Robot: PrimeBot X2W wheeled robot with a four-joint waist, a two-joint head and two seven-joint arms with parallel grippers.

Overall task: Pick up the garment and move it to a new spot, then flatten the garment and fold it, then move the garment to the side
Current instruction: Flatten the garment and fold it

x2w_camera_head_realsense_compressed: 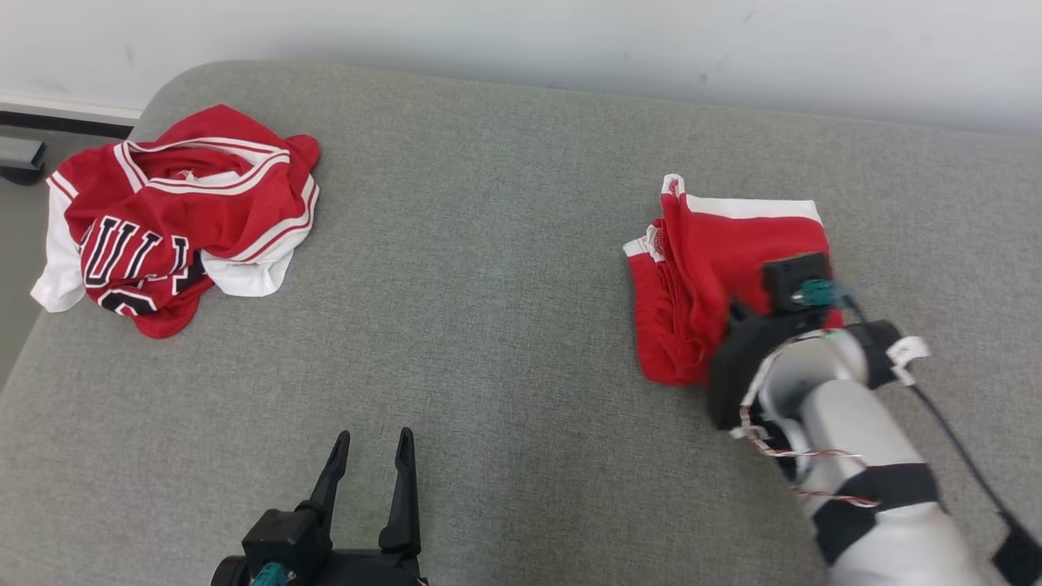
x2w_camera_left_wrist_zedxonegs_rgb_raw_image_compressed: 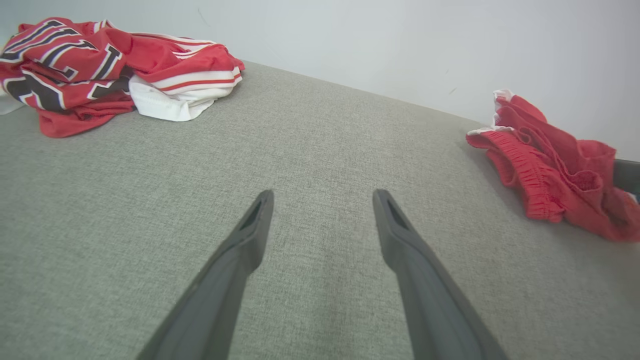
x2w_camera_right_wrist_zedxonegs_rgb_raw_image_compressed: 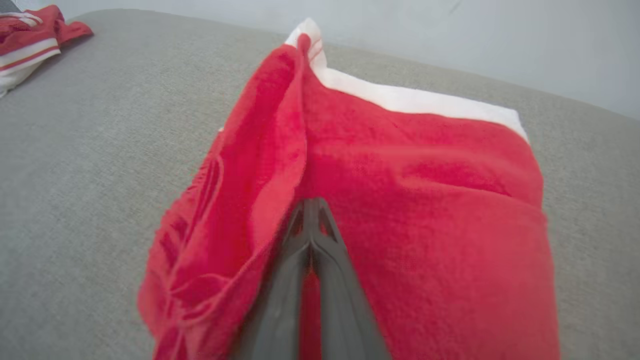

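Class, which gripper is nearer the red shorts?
Right. The right gripper is shut on the red shorts; the left gripper is open over the grey cushion, well apart.

Light was bright, even and diffuse, no glare, no hot spots. Shadows were weak: a soft one on the near side of the red shorts, off to the right of the left gripper, and a thin one under the jersey, far to its left. Cloth right around the right gripper looked soft and smeared. Its fingers were out of focus toward the bottom edge. Wide-angle bend curved the grey cushion ahead of both grippers. Head view was sharp, but the right forearm was slightly blurred.
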